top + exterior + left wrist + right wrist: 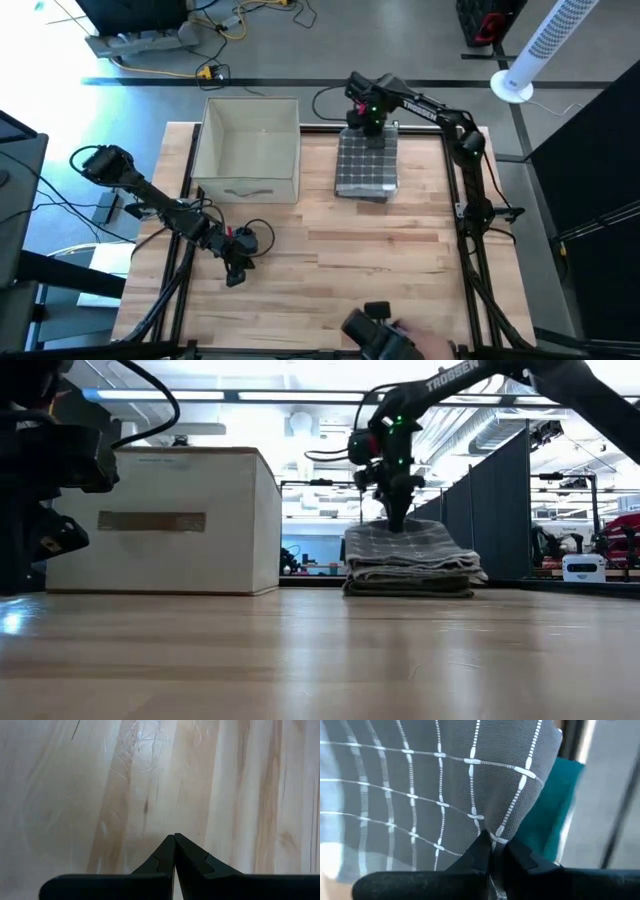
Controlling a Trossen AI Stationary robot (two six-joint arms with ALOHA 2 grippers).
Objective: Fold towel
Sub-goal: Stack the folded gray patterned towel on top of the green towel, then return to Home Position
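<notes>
— Where's the towel [366, 165] at?

— Far side of the wooden table [380, 260], right of the box [250, 150]. It's a grey checked towel, lying on a flat stack of folded cloths. The right gripper [393, 518] is down on its far edge, fingers pinched together with the cloth bunched right at the tips.

— So what makes this step go well?

— I'd say keeping that pinch firm on the edge and moving it level, so the layers underneath don't slide out of square. If it's letting go instead, a straight lift up would leave the stack neat.

— And the other arm?

— The left gripper [237, 268] waits over bare wood near the left front, its fingers closed tip to tip, holding nothing.

— Count it up for me.

— One stack of towels, one open box, two arms, one table. Also one white tower fan [545, 45] on the floor off the far right.
</notes>
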